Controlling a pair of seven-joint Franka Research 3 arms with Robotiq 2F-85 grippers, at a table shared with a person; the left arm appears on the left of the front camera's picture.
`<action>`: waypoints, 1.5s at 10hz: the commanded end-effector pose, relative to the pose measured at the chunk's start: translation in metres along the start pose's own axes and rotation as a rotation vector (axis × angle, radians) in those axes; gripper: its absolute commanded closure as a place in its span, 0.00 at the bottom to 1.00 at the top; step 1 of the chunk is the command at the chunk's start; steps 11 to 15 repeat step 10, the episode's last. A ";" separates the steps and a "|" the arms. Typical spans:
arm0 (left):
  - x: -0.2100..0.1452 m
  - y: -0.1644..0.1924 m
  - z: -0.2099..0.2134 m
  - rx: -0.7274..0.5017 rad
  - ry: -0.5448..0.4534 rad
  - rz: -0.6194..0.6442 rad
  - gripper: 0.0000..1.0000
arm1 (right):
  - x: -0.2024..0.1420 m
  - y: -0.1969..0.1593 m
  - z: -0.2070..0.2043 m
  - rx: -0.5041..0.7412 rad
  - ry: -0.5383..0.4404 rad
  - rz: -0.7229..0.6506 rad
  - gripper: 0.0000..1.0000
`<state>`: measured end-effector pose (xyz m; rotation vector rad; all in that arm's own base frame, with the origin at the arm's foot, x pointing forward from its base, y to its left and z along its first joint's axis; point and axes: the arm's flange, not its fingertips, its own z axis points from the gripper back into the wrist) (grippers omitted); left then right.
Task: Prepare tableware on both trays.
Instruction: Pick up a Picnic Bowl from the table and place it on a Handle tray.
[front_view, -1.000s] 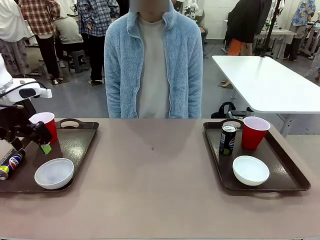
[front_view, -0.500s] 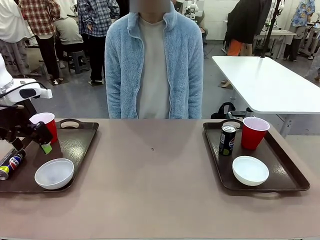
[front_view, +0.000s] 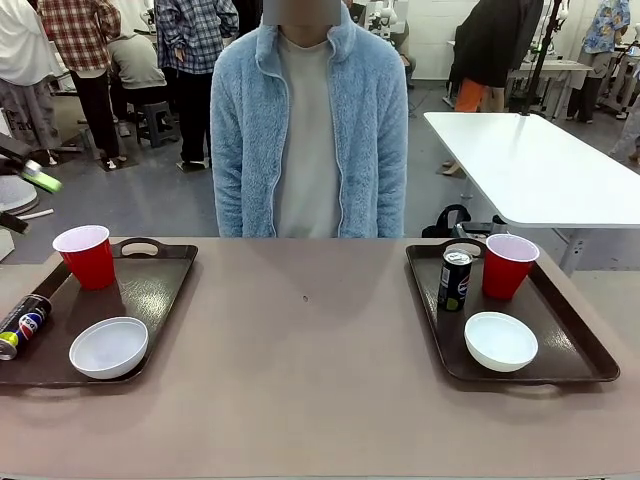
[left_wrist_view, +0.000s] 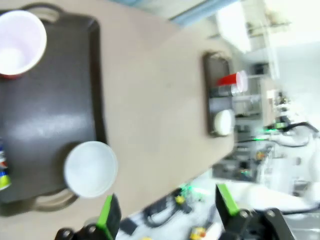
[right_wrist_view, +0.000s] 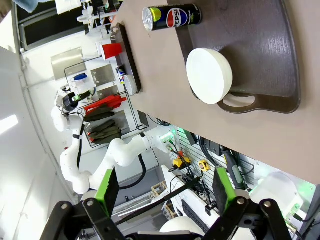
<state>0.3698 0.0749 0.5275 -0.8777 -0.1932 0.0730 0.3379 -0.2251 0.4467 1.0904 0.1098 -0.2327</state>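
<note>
Far left, the left gripper is held high off the table, green pads spread apart with nothing between them.

Left tray: red cup upright at the far corner by the handle cut-out; a dark can lying on its side at the outer edge; white bowl at the near end. All three apart from one another.

Middle: bare brown table, a person in a light blue fleece standing at the far side, hands out of sight.

Right tray: Pepsi can upright just beside the second red cup, second bowl nearer the robot.

Right gripper: fingers wide apart, empty, well above that tray.

Judgement: nearly finished; the lying can seems the one item left. To do it well, come down across the can's width, close firmly, then tip it upright in the bare space between cup and bowl, releasing only once it stands.
</note>
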 end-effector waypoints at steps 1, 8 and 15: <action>0.004 0.045 0.014 -0.196 0.046 0.048 0.00 | -0.003 0.002 -0.001 0.006 -0.001 0.005 0.01; -0.018 0.118 0.057 -0.428 0.058 0.109 0.00 | -0.003 0.002 -0.001 0.006 -0.001 0.005 0.01; -0.018 0.118 0.057 -0.428 0.058 0.109 0.00 | -0.003 0.002 -0.001 0.006 -0.001 0.005 0.01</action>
